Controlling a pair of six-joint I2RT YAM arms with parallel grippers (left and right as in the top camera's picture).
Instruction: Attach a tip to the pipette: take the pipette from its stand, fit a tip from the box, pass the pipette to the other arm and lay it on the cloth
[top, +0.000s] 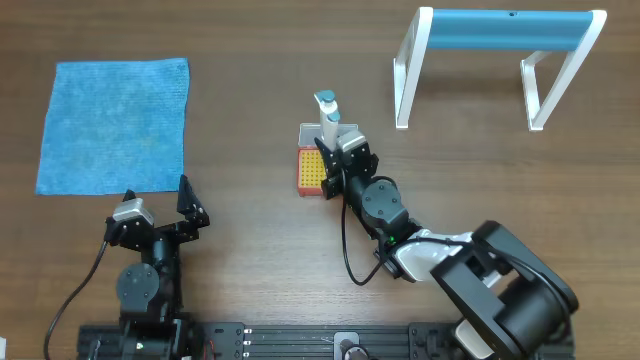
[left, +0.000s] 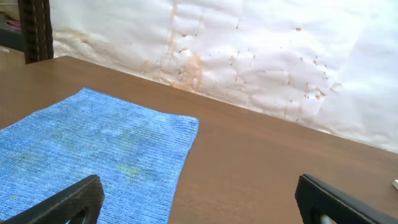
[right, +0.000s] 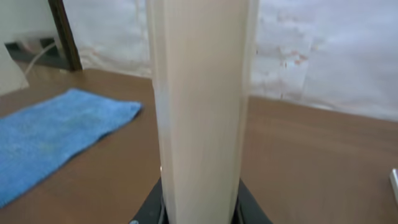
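Note:
My right gripper (top: 337, 152) is shut on the pipette (top: 327, 108), a whitish upright body with a light blue top. It holds the pipette at the tip box (top: 310, 171), a red box with yellow tips in the table's middle. In the right wrist view the pipette body (right: 200, 106) rises straight between the right gripper (right: 200, 208). The pipette's lower end is hidden. The blue cloth (top: 115, 124) lies flat at the far left. My left gripper (top: 157, 196) stands open just in front of the cloth's near edge, with nothing between its fingers (left: 68, 202).
The white pipette stand (top: 500, 62) with a blue top bar stands at the far right of the brown table. A crumpled white sheet (left: 261, 56) lines the wall behind the table. The cloth (left: 87, 149) shows close ahead of the left gripper (left: 198, 190).

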